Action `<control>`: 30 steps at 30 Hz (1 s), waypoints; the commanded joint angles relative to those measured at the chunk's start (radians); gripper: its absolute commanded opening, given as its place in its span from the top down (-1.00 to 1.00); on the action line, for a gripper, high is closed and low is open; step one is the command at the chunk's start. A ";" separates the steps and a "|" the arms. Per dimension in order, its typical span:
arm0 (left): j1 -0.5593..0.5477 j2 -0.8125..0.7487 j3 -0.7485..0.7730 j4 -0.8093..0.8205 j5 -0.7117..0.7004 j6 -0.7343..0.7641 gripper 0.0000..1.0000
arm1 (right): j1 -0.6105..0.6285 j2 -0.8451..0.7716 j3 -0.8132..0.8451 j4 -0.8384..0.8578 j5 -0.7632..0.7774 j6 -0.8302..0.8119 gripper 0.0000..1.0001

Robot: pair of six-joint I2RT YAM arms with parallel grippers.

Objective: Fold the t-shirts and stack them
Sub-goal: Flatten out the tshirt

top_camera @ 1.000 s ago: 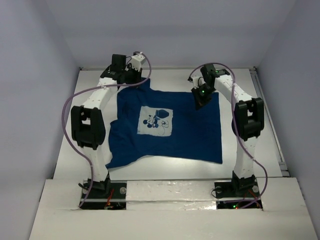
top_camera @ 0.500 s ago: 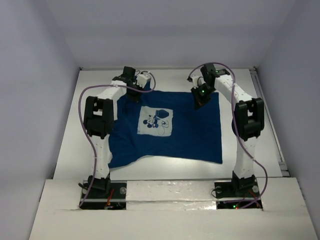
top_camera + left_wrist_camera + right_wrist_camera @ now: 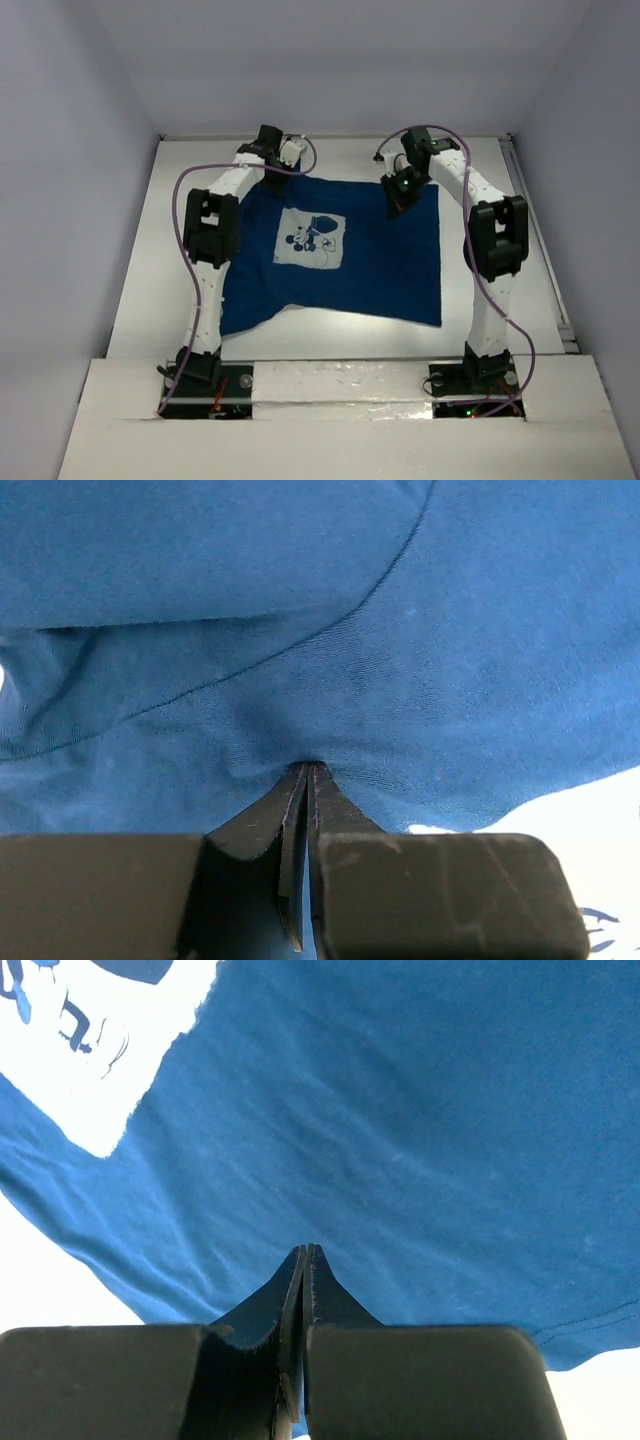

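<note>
Fingers [image 3: 345,830] of the left gripper [image 3: 305,772] are pinched tight on a fold of the navy t-shirt [image 3: 350,280], and the cloth puckers at their tips. The right gripper [image 3: 303,1250] is shut but empty over the fabric. Seen from above, the left grips the shirt's far left corner and the right hovers near its far right corner. The shirt lies spread on the white table [image 3: 140,260] with its pale printed graphic [image 3: 310,240] facing up

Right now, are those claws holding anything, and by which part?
Only the left claw is shut on the blue t-shirt, pinching it near the far-left corner; the right claw is shut and holds nothing.
</note>
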 commanded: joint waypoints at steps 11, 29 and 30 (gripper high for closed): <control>0.100 0.343 0.553 -0.216 -0.057 -0.125 1.00 | 0.002 -0.070 0.018 -0.001 -0.058 -0.016 1.00; 0.138 -0.333 0.039 0.238 0.331 -0.185 0.45 | 0.107 -0.194 -0.197 0.130 0.155 -0.145 0.63; 0.138 -0.355 0.032 0.218 0.345 -0.174 0.45 | 0.124 -0.203 -0.213 0.130 0.193 -0.175 0.62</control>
